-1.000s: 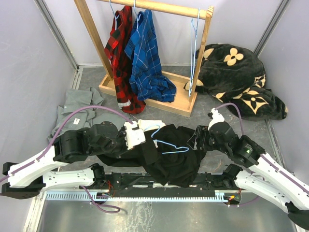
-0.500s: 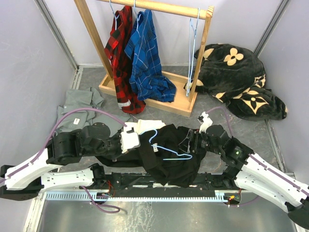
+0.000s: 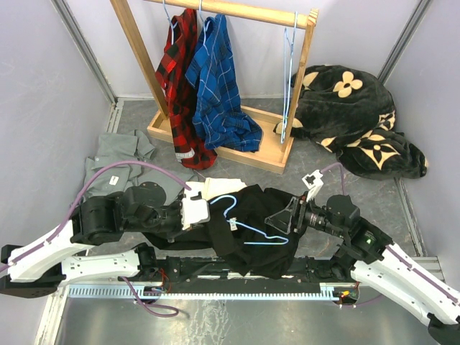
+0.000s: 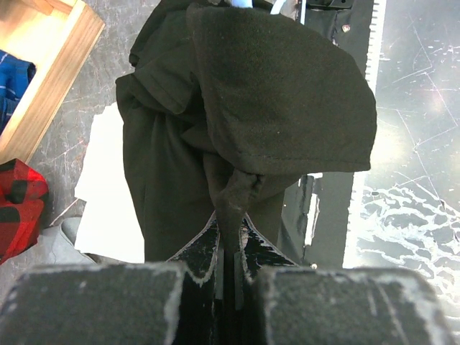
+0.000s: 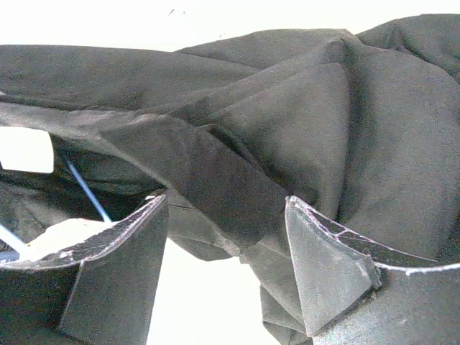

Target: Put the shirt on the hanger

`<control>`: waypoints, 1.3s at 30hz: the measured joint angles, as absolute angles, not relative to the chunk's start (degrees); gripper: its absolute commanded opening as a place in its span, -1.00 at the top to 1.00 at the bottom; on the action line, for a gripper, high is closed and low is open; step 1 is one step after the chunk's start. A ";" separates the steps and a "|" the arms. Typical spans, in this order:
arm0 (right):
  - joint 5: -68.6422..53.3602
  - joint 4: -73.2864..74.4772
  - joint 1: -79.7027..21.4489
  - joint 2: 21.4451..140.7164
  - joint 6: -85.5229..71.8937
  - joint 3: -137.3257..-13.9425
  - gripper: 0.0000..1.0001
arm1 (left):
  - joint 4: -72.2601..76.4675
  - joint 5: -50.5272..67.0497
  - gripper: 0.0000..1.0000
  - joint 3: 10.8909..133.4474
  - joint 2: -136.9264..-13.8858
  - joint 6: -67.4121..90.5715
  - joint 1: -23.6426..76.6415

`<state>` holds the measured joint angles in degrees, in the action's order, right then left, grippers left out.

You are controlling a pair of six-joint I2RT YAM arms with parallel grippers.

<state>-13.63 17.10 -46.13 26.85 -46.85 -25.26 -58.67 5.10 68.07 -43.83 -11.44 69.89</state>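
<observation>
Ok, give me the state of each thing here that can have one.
black shirt: crumpled on the table, not on a hanger.
light-blue hanger: lying on the black shirt.
left pincer: shut on a shirt fold.
right pincer: open, shirt fabric between its fingers.
red plaid shirt: hanging on the rack.
blue plaid shirt: hanging on the rack.
spare hanger: hanging empty on the rack.
grey shirt: crumpled.

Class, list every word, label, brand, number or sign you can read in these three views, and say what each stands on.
Readable text: none in any view.
Small white label on the black shirt: too small to read.
Black blanket: cream flower motifs only, no letters visible.
</observation>
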 measured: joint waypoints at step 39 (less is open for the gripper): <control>-12.38 -14.31 -52.14 37.80 -53.71 -11.33 1.00 | -57.21 3.55 0.95 68.07 -44.49 -11.55 69.89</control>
<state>-12.38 -14.31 -52.14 37.80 -53.71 -11.33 -57.21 3.55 68.07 -44.49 -11.55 69.89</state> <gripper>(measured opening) 0.030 0.065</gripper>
